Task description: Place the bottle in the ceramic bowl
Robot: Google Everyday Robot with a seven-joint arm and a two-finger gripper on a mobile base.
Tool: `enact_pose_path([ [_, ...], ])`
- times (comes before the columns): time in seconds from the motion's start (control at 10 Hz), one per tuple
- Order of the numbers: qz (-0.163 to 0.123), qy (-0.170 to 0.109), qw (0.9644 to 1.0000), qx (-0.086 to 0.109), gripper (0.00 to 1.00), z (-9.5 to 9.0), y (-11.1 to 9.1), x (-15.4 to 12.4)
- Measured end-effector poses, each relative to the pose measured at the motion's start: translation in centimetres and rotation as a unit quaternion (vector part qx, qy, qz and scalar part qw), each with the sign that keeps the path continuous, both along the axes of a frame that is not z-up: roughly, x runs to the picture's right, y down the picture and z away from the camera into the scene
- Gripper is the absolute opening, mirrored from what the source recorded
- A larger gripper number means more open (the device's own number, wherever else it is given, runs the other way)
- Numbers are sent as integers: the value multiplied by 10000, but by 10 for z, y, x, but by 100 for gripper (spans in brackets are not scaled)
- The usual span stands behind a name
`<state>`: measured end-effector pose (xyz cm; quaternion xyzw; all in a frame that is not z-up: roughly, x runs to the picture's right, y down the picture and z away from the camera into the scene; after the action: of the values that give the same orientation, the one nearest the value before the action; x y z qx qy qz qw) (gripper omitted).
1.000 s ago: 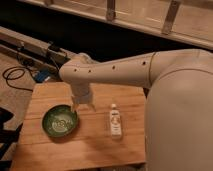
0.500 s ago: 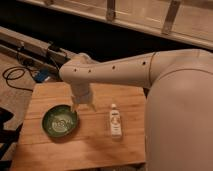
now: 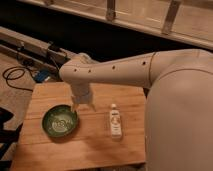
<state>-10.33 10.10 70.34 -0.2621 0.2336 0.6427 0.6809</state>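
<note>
While the gripper (image 3: 83,105) is held wide and empty by the bowl's (image 3: 60,121) far-right rim, the bottle (image 3: 115,122) is seen just right; bare desk (image 3: 90,147) is found nearer, cables (image 3: 15,75) far left.

Smooth gripper (image 3: 83,106) hangs between glazed ceramic bowl (image 3: 60,121) and plastic bottle (image 3: 115,122) on matt wooden table (image 3: 100,150).

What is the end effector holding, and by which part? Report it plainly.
Nothing is held. The end effector hangs open over the wooden table between the ceramic bowl and the bottle, which lies apart from it.
</note>
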Motion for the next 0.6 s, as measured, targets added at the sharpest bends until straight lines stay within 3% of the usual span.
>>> enact_pose_path([
  [0.2,-33,61,10000,25,65,0,-2,1],
  [0.4,-191,271,9991,246,65,-1,-21,-3],
  [0.6,-145,382,9982,429,65,11,-46,25],
])
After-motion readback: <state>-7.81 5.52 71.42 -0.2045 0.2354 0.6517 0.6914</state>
